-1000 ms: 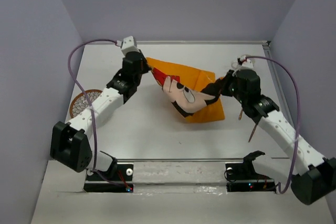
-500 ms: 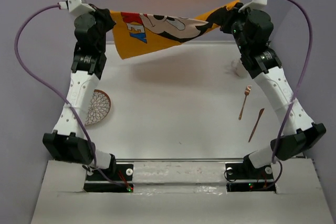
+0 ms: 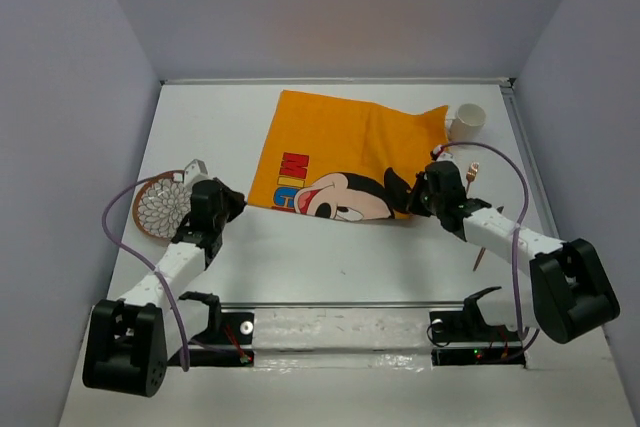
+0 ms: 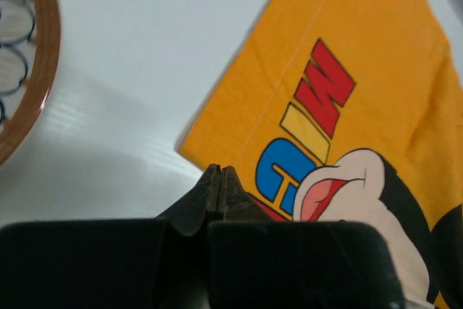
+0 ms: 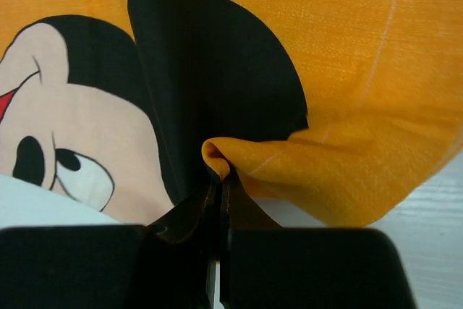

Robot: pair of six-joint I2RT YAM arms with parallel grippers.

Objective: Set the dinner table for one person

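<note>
Dinner table (image 3: pixel 300 257): both wrist views show placemat (image 5: pixel 362 48) pinched

Three plain, smooth, pale lilac-grey walls closed the scene in: a back wall (image 3: pixel 340 7), a left wall (image 3: pixel 60 127) and a right wall (image 3: pixel 590 87). They rose from the edges of a large matte white rectangular table (image 3: pixel 300 267), which filled the space between them. A thin metal rail (image 3: pixel 340 79) ran along the table's far edge below the back wall. The light was soft and even, with a faint warm tint on the back wall and weak shadows on the white surface.
</note>
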